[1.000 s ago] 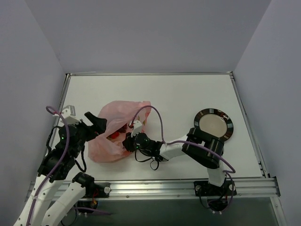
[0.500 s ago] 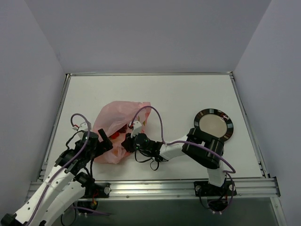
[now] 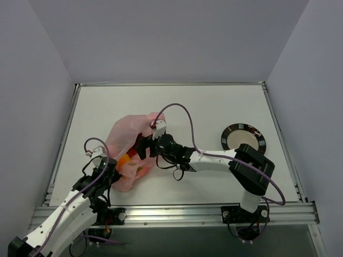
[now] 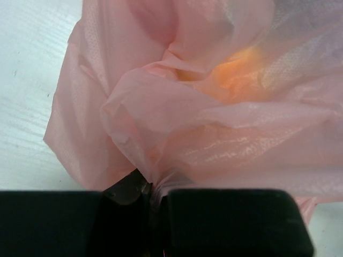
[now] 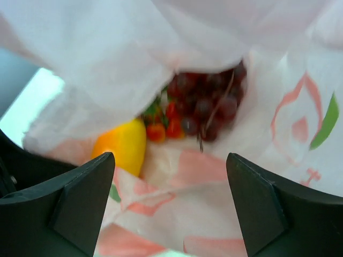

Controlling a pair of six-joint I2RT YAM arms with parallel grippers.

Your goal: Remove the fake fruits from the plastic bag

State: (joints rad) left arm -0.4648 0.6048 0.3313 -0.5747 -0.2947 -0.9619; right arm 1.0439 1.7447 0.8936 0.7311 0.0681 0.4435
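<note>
Left wrist view: the left hand (image 4: 153,195) is pressed together on a gathered fold of the plastic bag (image 4: 214,123), at the bag's near-left end. The right hand (image 5: 171,214) is spread wide with nothing between the fingers, and is nosed into the bag's mouth. Deep inside, all touching: grape bunch (image 5: 206,104), red-orange pieces with green (image 5: 163,120), yellow fruit (image 5: 120,144).

Step judged: reaching in for a first fruit. Advised: the pinch should be held firm so the film is tensioned and the mouth gapes. One fruit should be closed on, with no loose film caught. The yellow fruit looks easiest, being nearest the fingers.

Top view: the bag lies on the surface (image 3: 214,107), long axis diagonal from near-left to far-right. The mouth is judged to face the right arm. The plate (image 3: 261,140) is well apart.
</note>
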